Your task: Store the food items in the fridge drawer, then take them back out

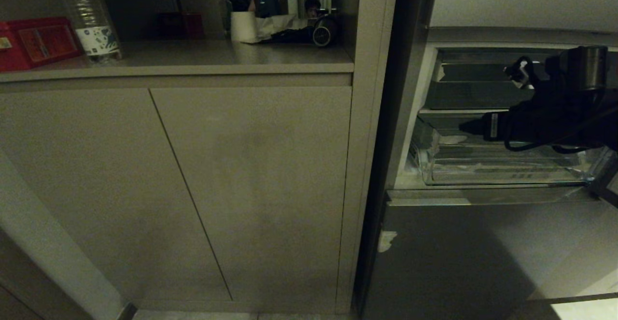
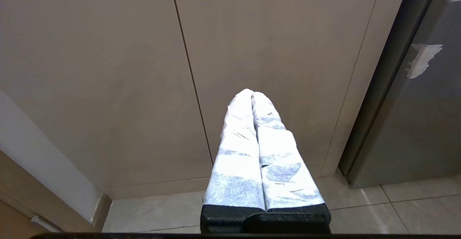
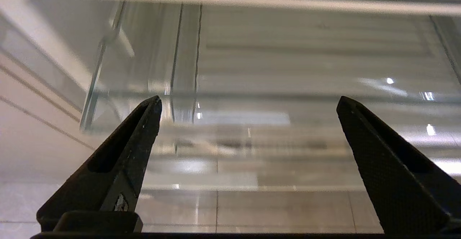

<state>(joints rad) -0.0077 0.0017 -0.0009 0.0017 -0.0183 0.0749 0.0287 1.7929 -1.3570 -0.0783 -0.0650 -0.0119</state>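
My right gripper [image 3: 248,103] is spread wide and empty, reaching toward the open fridge, with the clear drawer [image 3: 288,69] straight ahead of my fingertips and a little below them. I see its ribbed floor and front lip, but no food in it, and none in any view, so I cannot tell where the pieces are. My left gripper [image 2: 252,94] hangs parked with its fingers pressed together on nothing, facing the cabinet door [image 2: 108,69].

I judge the drawer stiff but thin plastic, slick and easy to crack, so I would take it by the front lip and pull level, not twist. The food, once found, should be light; a glossy rounded piece may slip, so I would close across its widest part, and a bread-like one would crush under a hard squeeze.

Up and off to my left, a bottle [image 1: 91,18] carries a label and a red box [image 1: 38,42] has print, both too small to read
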